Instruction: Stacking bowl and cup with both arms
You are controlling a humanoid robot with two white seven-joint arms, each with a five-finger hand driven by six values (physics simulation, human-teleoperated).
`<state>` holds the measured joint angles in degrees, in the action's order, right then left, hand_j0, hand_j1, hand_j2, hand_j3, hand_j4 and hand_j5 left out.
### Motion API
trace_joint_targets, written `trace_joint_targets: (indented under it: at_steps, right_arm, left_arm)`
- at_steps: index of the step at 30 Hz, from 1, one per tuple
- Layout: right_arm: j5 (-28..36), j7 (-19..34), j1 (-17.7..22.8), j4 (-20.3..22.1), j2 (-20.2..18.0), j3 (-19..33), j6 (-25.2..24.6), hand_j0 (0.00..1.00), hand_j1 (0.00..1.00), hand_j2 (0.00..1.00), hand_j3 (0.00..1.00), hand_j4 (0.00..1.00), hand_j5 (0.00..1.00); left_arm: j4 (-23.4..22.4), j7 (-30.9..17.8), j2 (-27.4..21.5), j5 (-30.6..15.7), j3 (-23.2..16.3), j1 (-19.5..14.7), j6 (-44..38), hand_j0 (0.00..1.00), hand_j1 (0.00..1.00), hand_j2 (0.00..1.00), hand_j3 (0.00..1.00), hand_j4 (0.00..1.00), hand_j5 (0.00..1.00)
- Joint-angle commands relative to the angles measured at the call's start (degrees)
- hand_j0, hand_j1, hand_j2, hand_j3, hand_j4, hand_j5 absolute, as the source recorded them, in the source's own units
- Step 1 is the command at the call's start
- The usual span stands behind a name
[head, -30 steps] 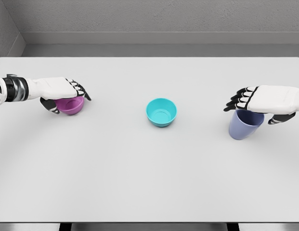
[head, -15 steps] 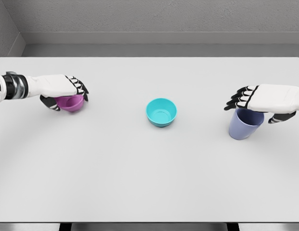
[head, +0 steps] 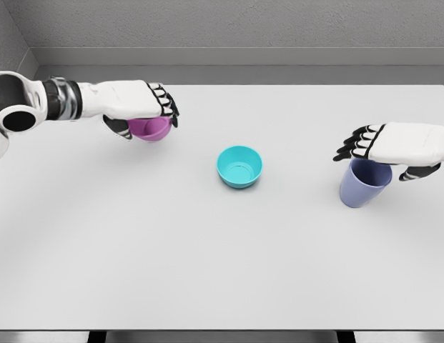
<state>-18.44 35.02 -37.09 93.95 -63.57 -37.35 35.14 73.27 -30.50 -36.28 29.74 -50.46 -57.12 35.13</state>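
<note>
Purple bowl (head: pixel 150 128), light and rigid, sits rim-gripped in the left hand (head: pixel 136 107); right hand (head: pixel 393 146) hovers over the cup (head: pixel 363 184).

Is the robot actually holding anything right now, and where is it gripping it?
The left hand grips the purple bowl from above, around its rim. The right hand sits over the blue cup; a grip cannot be told.
</note>
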Motion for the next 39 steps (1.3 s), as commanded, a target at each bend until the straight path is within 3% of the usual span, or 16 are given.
trace_joint_targets:
  at_steps: [1, 8, 16, 18, 25, 39]
  right_arm:
    - [0.2, 0.0, -0.1, 0.0, -0.1, 0.1, -0.1, 1.0, 1.0, 1.0, 1.0, 1.0, 1.0]
    - [0.3, 0.0, -0.1, 0.0, -0.2, 0.3, -0.1, 1.0, 1.0, 1.0, 1.0, 1.0, 1.0]
    - [0.3, 0.0, -0.1, 0.0, -0.3, 0.3, -0.1, 1.0, 1.0, 1.0, 1.0, 1.0, 1.0]
    - [0.3, 0.0, -0.1, 0.0, -0.3, 0.3, -0.1, 1.0, 1.0, 1.0, 1.0, 1.0, 1.0]
    - [0.2, 0.0, -0.1, 0.0, -0.3, 0.2, -0.1, 1.0, 1.0, 1.0, 1.0, 1.0, 1.0]
    - [0.3, 0.0, -0.1, 0.0, -0.3, 0.1, -0.1, 1.0, 1.0, 1.0, 1.0, 1.0, 1.0]
  left_arm:
    - [0.2, 0.0, 3.0, -0.4, -2.1, -0.6, -0.1, 0.7, 0.7, 0.7, 0.7, 0.7, 0.7]
    - [0.1, 0.1, 9.5, -0.4, -4.1, -3.5, -0.1, 0.7, 0.7, 0.7, 0.7, 0.7, 0.7]
    - [0.1, 0.1, 13.9, -0.2, -4.6, -3.9, -0.1, 0.7, 0.7, 0.7, 0.7, 0.7, 0.7]
    - [0.1, 0.1, 14.5, -0.3, -7.1, -4.3, -0.1, 0.7, 0.7, 0.7, 0.7, 0.7, 0.7]
    - [0.0, 0.1, 15.5, 0.1, -9.0, -4.3, -0.1, 0.7, 0.7, 0.7, 0.7, 0.7, 0.7]
    - [-0.3, 0.1, 15.6, 1.5, -10.4, -4.3, -0.1, 0.7, 0.7, 0.7, 0.7, 0.7, 0.7]
